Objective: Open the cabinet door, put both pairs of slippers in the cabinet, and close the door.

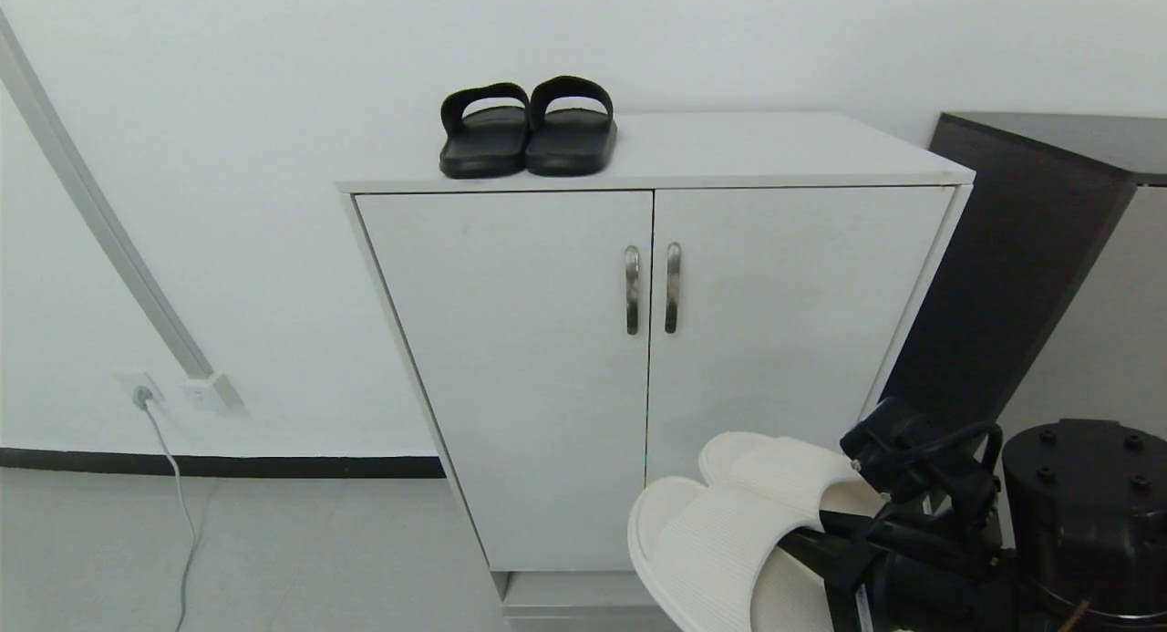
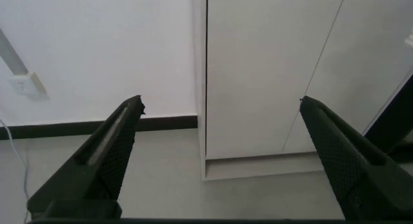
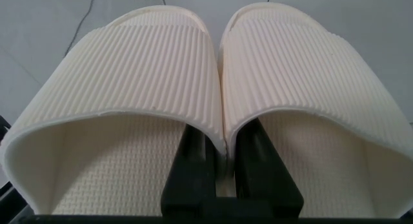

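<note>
White slippers [image 3: 142,75] | inner sides pinched in right claw [image 3: 222,175] | cabinet doors [image 1: 511,367] closed

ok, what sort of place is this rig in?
Likely a home-style entryway, maybe a mock-up: white two-door cabinet, black slippers on top, white slippers in the right pincer, wall socket near the floor.

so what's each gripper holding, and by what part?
Right gripper: white slippers, both pinched together by their touching inner sides. Left gripper: open, nothing held.
</note>
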`<state>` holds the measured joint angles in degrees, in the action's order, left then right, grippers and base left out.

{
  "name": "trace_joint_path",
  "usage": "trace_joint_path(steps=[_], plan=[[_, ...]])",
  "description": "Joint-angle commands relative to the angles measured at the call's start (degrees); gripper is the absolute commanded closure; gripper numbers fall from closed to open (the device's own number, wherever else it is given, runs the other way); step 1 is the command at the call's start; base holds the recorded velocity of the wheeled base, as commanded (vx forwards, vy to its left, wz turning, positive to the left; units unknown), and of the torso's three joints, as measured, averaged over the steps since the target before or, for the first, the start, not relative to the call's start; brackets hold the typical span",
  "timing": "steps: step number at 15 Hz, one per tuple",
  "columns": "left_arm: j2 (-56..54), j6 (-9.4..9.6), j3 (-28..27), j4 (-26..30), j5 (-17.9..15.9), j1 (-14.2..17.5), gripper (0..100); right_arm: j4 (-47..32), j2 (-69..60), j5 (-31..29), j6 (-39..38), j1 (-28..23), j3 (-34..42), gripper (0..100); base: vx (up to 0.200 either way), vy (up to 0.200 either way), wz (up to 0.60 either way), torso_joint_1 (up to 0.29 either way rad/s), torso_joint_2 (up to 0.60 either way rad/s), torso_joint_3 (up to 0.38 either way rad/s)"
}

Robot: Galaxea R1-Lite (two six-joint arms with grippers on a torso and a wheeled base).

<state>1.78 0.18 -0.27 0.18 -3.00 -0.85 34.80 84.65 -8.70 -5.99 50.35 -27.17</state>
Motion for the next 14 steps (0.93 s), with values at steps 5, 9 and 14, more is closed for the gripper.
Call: trace_joint_path(steps=[5, 9, 14], plan=[[1.56, -0.45, -5.97, -0.53, 0.45, -0.55, 0, 0.79, -0.01, -0.08, 0.01, -0.07, 0.37, 100, 0.0, 0.0, 0.0, -0.053, 0.45, 0.381], [13.69, -4.84, -18.19, 3.16, -5.0, -3.19, 0, 1.23, -0.54, -0.61, 0.27, -0.07, 0.72, 100, 0.0, 0.0, 0.0, -0.004, 0.23, 0.228], [33.2, -3.87, -19.6, -8.27, -14.05, -6.27, 0, 1.23, -1.68, -0.35, 0.27, -0.07, 0.81, 100, 0.0, 0.0, 0.0, -0.001, 0.01, 0.009]])
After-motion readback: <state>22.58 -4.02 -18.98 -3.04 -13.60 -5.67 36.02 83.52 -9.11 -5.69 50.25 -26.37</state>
